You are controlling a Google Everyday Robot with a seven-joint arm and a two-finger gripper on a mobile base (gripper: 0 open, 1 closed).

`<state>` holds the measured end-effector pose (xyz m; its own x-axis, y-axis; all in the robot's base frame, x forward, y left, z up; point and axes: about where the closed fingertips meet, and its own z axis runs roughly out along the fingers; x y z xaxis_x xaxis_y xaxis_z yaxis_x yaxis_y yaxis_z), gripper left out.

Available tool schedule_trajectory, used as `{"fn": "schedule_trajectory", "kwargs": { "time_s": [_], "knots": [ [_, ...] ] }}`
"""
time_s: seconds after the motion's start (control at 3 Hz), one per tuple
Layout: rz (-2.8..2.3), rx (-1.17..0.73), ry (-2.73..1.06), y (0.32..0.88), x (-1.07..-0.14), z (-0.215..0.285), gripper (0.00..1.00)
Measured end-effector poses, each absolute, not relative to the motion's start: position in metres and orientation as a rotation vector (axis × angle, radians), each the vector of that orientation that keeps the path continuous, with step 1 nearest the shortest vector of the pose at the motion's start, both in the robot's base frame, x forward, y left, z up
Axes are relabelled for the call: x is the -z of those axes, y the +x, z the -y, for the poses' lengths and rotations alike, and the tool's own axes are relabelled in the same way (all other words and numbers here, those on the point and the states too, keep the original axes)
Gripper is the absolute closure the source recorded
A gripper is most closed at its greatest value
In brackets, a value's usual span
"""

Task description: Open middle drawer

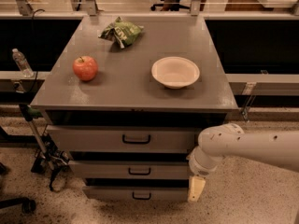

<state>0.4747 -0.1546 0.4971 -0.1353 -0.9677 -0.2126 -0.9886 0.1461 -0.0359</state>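
Camera view: the middle drawer (103, 170) looks shut between its neighbours, bar handle (139, 171) centred. The gripper (196, 189) hangs low off the drawers' right edge, its opening impossible to tell. The risk: from down there it hooks the bottom drawer (107, 193) instead.

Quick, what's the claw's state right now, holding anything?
Claw: hangs below and right of the middle drawer, away from its handle; holding nothing, but open or closed cannot be told.

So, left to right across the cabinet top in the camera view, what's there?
Apple → chip bag → bowl; the gripper is lower down, by the middle drawer at its right end.
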Motion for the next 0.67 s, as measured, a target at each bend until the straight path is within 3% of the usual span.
{"fn": "schedule_trajectory", "kwargs": {
  "time_s": [0.67],
  "knots": [
    [-2.230, -0.167, -1.933, 0.4746, -0.4970, 0.1546, 0.00]
  ]
}}
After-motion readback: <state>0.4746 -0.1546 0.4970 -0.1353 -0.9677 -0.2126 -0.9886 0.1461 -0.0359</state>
